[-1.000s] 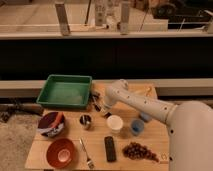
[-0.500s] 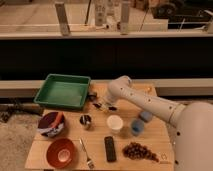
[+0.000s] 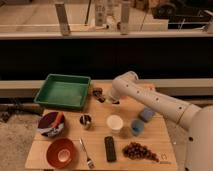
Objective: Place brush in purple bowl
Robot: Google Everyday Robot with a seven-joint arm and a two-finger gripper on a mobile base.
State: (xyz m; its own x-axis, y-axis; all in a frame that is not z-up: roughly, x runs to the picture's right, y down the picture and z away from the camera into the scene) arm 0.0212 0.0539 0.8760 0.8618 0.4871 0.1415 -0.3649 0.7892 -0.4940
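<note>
since the earlier frame the smooth white arm [image 3: 150, 100] has swung its bend to the right, and the dark claw [image 3: 106, 98] has edged right with it. no writing can be read; a faint mark at the lower right corner of the pale wooden desk [image 3: 165, 145] is illegible. the small brush with a dark rounded head [image 3: 97, 92] sits at centre frame, just right of the shallow green plastic tray [image 3: 50, 92] and right against the claw's left side. whether the claw grips it cannot be told. the round dark purple bowl with a pale patterned side [image 3: 47, 131] stands well apart, at lower left.
</note>
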